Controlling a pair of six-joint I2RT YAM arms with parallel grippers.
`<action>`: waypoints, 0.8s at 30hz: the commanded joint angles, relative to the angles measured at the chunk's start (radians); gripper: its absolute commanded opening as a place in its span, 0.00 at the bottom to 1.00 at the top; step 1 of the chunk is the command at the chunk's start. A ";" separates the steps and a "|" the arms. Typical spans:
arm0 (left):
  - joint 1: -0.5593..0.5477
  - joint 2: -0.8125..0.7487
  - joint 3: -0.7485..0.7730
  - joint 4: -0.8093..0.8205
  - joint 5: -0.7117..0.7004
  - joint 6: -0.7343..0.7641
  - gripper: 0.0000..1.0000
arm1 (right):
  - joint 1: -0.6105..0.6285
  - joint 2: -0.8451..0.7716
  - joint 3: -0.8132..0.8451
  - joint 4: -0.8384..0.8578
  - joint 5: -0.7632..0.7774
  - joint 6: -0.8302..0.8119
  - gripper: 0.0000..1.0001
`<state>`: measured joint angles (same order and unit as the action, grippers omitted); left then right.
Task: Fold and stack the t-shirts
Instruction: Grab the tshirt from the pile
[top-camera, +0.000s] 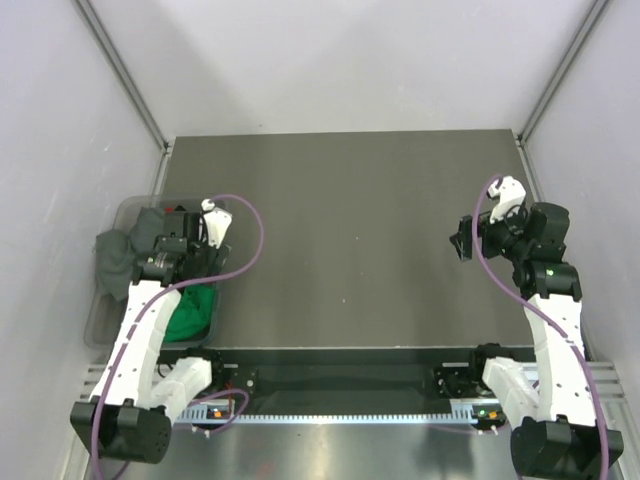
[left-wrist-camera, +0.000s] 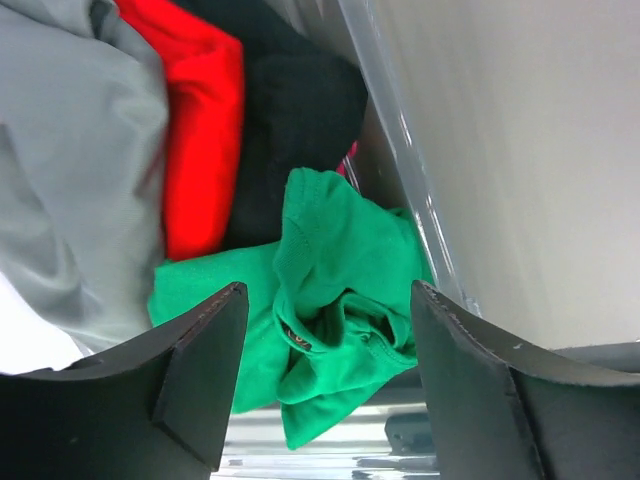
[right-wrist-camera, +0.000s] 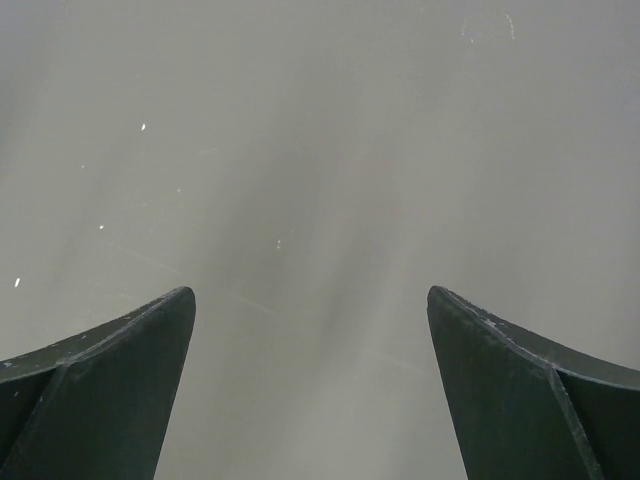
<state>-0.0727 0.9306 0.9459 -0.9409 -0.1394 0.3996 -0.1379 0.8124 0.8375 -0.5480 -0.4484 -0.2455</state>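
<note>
Left jaws (parted) above green t-shirt.

No writing, brand or number could be read anywhere. A small dark tag sat on the green shirt, its print too small to make out.

Crumpled green t-shirt lies against red t-shirt, seemingly touching grey t-shirt

T-shirts lie heaped in the bin at the table's left edge, left tool above them
</note>
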 joint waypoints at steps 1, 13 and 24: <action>0.011 0.027 -0.012 0.042 -0.032 0.030 0.70 | 0.004 -0.010 0.012 0.030 -0.039 -0.025 1.00; 0.048 0.094 -0.068 0.149 -0.062 0.053 0.37 | 0.004 -0.029 0.006 0.014 -0.041 -0.029 1.00; 0.050 0.079 0.082 0.108 -0.045 0.042 0.00 | 0.004 -0.028 0.015 0.019 -0.027 -0.028 1.00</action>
<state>-0.0273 1.0309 0.9051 -0.8478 -0.1989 0.4480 -0.1375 0.7982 0.8375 -0.5480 -0.4721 -0.2615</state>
